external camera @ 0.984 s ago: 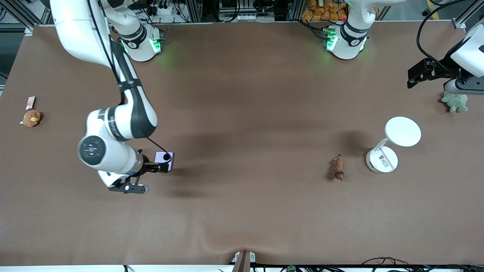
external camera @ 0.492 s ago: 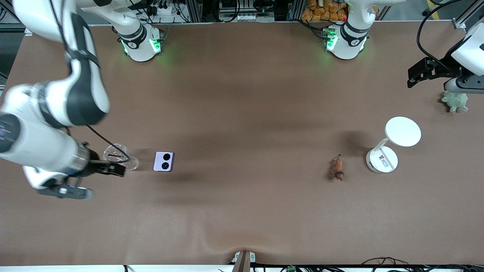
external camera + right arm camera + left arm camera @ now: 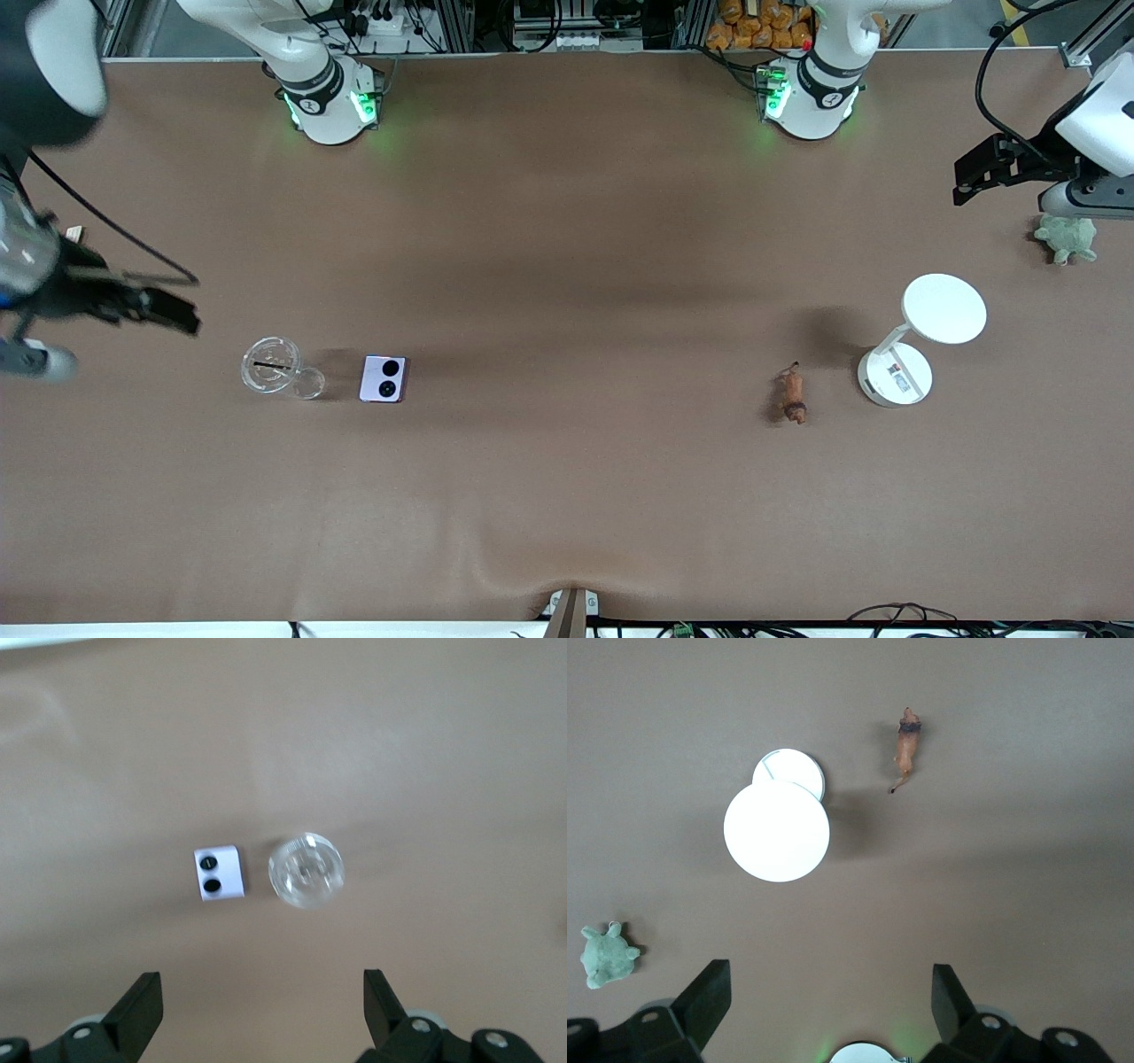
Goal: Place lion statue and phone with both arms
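Note:
The phone [image 3: 384,379] is a pale lavender square with two black circles, lying flat on the brown table toward the right arm's end; it also shows in the right wrist view [image 3: 219,873]. The lion statue [image 3: 791,395] is a small reddish-brown figurine lying toward the left arm's end, also seen in the left wrist view [image 3: 906,749]. My right gripper [image 3: 177,312] is open and empty, raised high over the table's right-arm end [image 3: 261,992]. My left gripper [image 3: 966,182] is open and empty, waiting high over the left-arm end [image 3: 830,983].
A clear glass dish [image 3: 270,367] stands beside the phone, toward the right arm's end [image 3: 306,870]. A white round-topped stand [image 3: 921,337] stands beside the lion statue [image 3: 777,831]. A grey-green plush turtle [image 3: 1067,237] lies near the left gripper [image 3: 607,957].
My right gripper has drawn back from the phone toward the right arm's end and risen, uncovering the glass dish. The phone stays flat on the table. The left arm has not moved.

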### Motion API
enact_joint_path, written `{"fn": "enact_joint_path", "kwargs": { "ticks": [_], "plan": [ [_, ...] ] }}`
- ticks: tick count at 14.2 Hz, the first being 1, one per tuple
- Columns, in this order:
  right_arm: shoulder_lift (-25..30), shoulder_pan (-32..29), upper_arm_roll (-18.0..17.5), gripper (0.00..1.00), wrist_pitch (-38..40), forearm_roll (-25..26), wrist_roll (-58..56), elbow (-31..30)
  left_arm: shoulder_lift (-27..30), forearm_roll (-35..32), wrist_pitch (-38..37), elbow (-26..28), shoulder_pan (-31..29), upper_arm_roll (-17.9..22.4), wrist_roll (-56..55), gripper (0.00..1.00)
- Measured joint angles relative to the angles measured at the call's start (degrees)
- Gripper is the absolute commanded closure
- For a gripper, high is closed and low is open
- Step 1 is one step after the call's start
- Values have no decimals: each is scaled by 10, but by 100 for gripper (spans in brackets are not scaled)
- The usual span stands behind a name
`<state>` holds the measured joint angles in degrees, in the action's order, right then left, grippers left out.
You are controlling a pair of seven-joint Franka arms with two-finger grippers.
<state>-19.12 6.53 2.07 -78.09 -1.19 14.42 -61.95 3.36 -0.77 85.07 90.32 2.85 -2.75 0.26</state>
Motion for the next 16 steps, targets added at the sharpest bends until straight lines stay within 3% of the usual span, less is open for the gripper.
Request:
{"fn": "enact_joint_path", "kwargs": {
  "ticks": [6,13,16],
  "plan": [
    [69,-42,-15,0,60,0,9,-11,0,7,0,0,0,0,0,0],
    [193,-48,-26,0,-11,0,17,-200,0,7,0,0,0,0,0,0],
    [208,-51,-26,0,-23,0,7,-218,0,7,0,0,0,0,0,0]
  ]
}}
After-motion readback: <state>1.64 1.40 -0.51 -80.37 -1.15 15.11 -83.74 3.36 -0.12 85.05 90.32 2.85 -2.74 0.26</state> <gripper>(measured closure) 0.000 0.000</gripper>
